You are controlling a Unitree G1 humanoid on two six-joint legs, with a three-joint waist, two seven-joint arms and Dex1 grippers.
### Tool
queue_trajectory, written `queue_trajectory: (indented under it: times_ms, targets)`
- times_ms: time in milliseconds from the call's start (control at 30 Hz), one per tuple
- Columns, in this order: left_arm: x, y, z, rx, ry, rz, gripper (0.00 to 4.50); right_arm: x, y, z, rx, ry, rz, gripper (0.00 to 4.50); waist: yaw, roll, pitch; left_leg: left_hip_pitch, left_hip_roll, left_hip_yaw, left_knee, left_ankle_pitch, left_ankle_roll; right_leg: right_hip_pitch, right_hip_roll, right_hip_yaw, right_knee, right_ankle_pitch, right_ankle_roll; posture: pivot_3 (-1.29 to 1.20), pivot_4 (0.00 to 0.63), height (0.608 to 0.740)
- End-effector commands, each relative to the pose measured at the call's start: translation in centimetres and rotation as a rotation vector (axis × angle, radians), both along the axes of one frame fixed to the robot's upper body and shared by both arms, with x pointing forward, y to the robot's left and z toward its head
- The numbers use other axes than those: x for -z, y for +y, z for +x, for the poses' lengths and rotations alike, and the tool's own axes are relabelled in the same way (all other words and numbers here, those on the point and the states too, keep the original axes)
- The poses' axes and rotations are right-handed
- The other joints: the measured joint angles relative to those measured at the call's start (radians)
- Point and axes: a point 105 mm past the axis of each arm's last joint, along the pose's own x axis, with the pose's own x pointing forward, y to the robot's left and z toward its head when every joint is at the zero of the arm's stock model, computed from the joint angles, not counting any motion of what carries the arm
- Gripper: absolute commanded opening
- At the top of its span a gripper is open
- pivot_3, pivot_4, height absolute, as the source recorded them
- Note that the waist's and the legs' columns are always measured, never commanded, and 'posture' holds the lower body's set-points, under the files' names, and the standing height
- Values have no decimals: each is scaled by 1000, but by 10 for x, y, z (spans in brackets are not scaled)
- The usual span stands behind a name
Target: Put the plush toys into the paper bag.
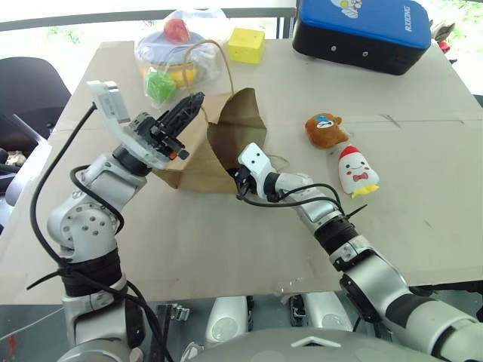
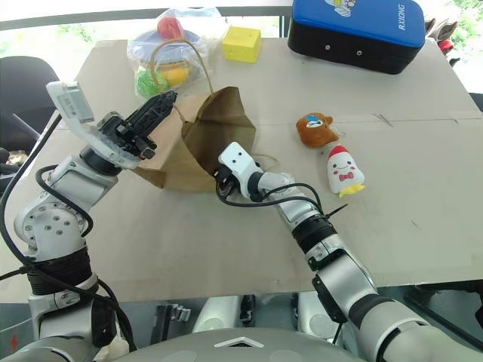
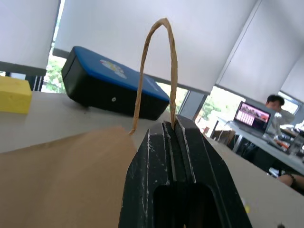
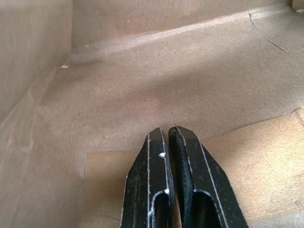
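head views: paper bag (image 1: pixel 215 143) lies on its side on the table (image 1: pixel 226 241), mouth toward the robot's right, one loop handle (image 1: pixel 215 64) arching up. left claw (image 1: pixel 198 100) is raised over the bag's upper edge, fingers pressed tight on the handle's cord. right claw (image 2: pixel 219 181) sits low at the bag's mouth, tips inside the opening; can't see its fingers from here. brown plush toy (image 1: pixel 325 130) w/ blue patch and white plush toy (image 1: pixel 358 172) w/ red cap both lie on the table to the right of the bag, just beside each other, apart from both claws. behind the bag: clear plastic bag of toys (image 1: pixel 175 47), yellow cube (image 1: pixel 247 45), blue-black case (image 1: pixel 362 32).

left wrist view: left claw's fingers (image 3: pixel 156 161) squeezed together, pinching the handle's twisted cord; handle loops up above them. brown bag panel beside. yellow cube and blue case further back on table. a person at a laptop (image 3: pixel 251 114) far off.

right wrist view: right claw (image 4: pixel 167 130) fingers closed together, nothing between them, inside the bag, brown paper walls and floor all round.
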Motion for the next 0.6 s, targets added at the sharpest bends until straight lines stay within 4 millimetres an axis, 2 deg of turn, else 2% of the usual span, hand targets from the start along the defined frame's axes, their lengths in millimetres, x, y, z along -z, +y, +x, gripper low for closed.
queue_trajectory:
  times_ms: [33,100,200,300,367,467,500,567,600]
  targets:
    - [-4,-6,-5,56,-102,80,0,-23,-13,-2,17,3,77,54,7,1,0,-2,0,0,0,0,0,-1,0,0,0,0,0,0,150,733]
    - [-2,-5,-4,75,-113,92,0,-35,-25,-10,-5,11,108,552,12,1,1,-5,0,0,0,0,0,-4,0,0,-1,0,0,0,150,733]
    - [0,-6,-3,99,-133,108,0,-59,-49,-23,4,-19,123,1768,13,1,1,-15,0,-1,1,0,0,-13,0,0,0,0,0,0,150,733]
    - [3,-9,-2,117,-139,120,0,-98,-75,-41,37,-66,184,3277,12,2,1,-16,0,-1,1,0,0,-14,0,-1,0,0,0,0,150,733]
    - [4,-11,-2,130,-141,122,0,-113,-85,-53,41,-76,216,4319,8,2,1,-16,0,-1,1,0,0,-15,0,-1,0,0,0,0,150,733]
    - [4,-15,-2,135,-142,107,0,-130,-103,-71,90,-100,250,4432,11,2,1,-16,0,-3,0,0,0,-15,1,-1,1,0,0,0,150,733]
    - [5,-18,-2,143,-143,108,0,-133,-116,-72,171,-142,230,4432,12,2,1,-16,0,-3,0,0,0,-15,1,-1,1,0,0,0,150,733]
    - [7,-22,-3,155,-136,100,0,-135,-147,-62,399,-225,160,4432,16,1,1,-16,0,-2,0,0,0,-14,0,-1,0,0,0,0,150,733]
    - [8,-24,-4,163,-135,101,0,-123,-177,-52,573,-223,68,4432,17,1,1,-16,-1,-2,1,0,1,-14,0,-1,0,0,0,0,150,733]
